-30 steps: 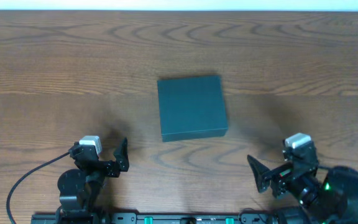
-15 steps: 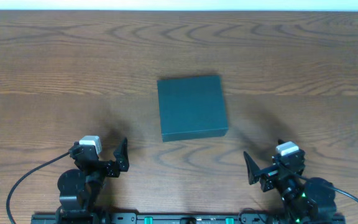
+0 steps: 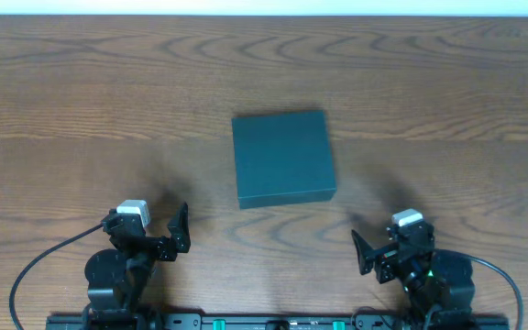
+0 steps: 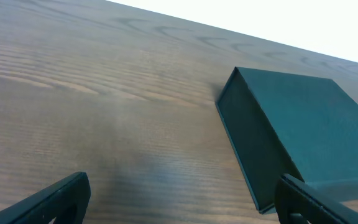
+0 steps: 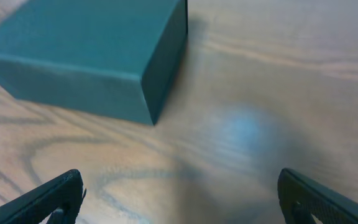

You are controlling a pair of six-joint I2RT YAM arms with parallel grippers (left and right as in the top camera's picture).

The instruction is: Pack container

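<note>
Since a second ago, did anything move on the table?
The right end effector swung sideways toward the left arm's side, open and empty. The dark teal container and the left end effector stayed put. Nothing was grabbed or let go.

Plain dark teal container (image 3: 282, 158) on a brown, wavy wood-grain table (image 3: 81, 110).

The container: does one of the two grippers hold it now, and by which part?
Nothing is held. The left gripper and the right gripper both have open, empty jaws, and the container lies apart from them, lid closed.
</note>
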